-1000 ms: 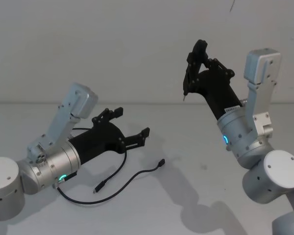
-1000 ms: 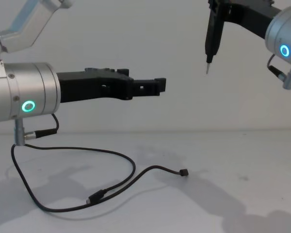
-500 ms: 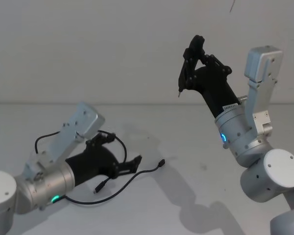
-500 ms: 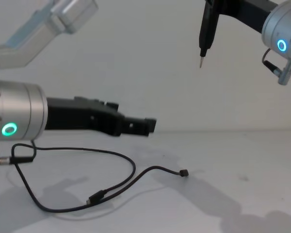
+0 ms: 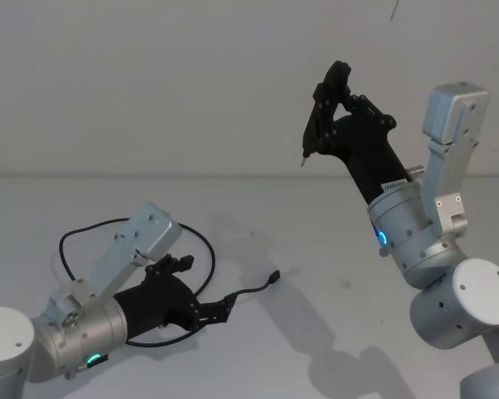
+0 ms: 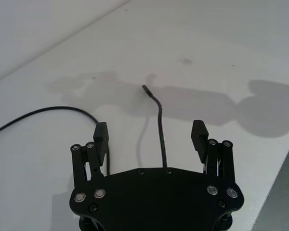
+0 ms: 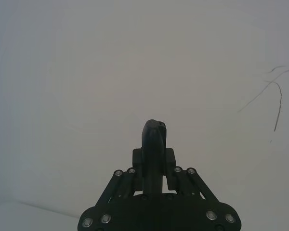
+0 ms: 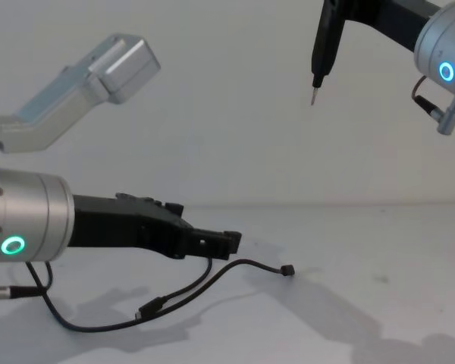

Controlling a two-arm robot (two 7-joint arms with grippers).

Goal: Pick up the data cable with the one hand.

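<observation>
Now left gripper [image 5: 201, 287] [image 6: 150, 131] [image 8: 212, 241] low over table [image 5: 333, 249], at 7 o'clock in head view. Fingers spread wide, nothing held. Cable [image 5: 248, 291] [image 6: 161, 125] [image 8: 243, 264] lies on table, runs out between both fingers. Contact: cannot tell. One plug [image 5: 274, 275] ahead of gripper, at its 2 o'clock. Rest loops back toward 9 o'clock. Right gripper [image 5: 333, 91] [image 7: 154, 159] raised at 1 o'clock, well apart from cable, closed on pointed stick [image 8: 322, 45].

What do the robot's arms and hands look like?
The left arm and right arm are silver, with round joints and boxy links. The left wrist has a green ring; the left gripper has two black angular fingers with silver screws. The right wrist has a blue ring and a short black wire; the right gripper is black, shut round a pointed metal-tipped stick.
</observation>
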